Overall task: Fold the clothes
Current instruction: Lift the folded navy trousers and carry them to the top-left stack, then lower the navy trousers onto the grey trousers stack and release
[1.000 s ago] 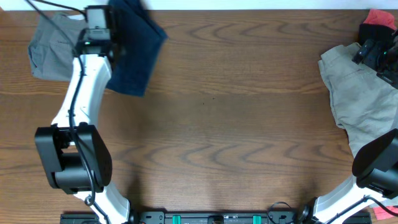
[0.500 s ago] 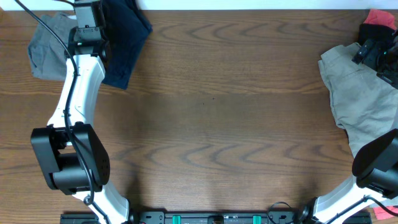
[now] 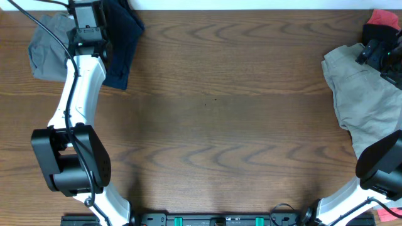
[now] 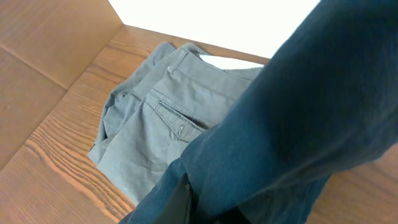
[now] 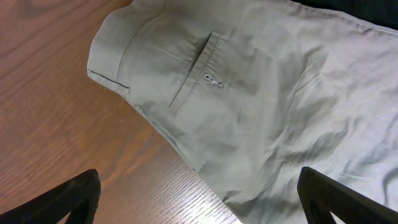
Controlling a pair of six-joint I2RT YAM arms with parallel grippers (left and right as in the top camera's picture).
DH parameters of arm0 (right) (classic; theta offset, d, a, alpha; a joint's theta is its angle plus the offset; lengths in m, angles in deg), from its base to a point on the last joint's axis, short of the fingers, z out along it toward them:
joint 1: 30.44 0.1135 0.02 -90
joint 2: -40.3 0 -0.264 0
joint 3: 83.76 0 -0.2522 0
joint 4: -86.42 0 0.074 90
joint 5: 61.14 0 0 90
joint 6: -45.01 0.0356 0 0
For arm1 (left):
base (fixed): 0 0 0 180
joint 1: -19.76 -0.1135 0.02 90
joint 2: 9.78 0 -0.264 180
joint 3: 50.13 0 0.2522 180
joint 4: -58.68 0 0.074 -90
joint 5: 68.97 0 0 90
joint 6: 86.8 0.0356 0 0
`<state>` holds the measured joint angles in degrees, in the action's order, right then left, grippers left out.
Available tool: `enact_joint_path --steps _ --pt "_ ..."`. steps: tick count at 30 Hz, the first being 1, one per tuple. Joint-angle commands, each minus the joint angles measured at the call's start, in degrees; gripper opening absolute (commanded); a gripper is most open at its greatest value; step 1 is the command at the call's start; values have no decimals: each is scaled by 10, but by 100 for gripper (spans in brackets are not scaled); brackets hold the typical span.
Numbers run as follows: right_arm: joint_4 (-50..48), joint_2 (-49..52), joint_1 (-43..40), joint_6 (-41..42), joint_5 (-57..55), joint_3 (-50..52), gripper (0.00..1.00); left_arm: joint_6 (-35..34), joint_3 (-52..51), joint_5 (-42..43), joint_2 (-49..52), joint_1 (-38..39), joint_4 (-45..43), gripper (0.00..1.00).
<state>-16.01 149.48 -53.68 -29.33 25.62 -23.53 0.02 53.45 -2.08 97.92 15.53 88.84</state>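
left arm has carried the navy-blue shorts [image 3: 120, 47] further left and toward the far edge of the table [image 3: 220, 125] than a second ago; the cloth now shows as a narrower strip just beside the grey-green shorts [image 3: 45, 50]. right side unchanged

left gripper [image 3: 88, 25]: at the far-left corner, clamped on the navy cloth. in my left wrist view the fabric hangs bunched at my finger [image 4: 182, 200], fills the right of the frame and covers one edge of the grey-green pair, which lies flat with a back pocket up

right gripper [image 5: 199, 202]: fingers spread wide, holding nothing, over the beige-khaki shorts [image 3: 364, 100], pocket side up at the right edge. coral-red garment [image 3: 383, 17] in the far-right corner
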Motion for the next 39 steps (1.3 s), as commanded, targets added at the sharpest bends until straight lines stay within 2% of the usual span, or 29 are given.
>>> enact_joint_path --steps 1,6,26,39 --pt "1 -1 -4 -7 -2 -2 99 -17 16 -23 -13 -9 -13 6" --pt "1 -1 -4 -7 -2 -2 99 2 16 -35 -24 -4 -20 6" --pt "0 -1 -4 -7 -2 -2 99 0 17 -35 -59 2 -11 6" --pt "1 -1 -4 -7 -2 -2 99 -40 10 -35 -31 -16 2 6"
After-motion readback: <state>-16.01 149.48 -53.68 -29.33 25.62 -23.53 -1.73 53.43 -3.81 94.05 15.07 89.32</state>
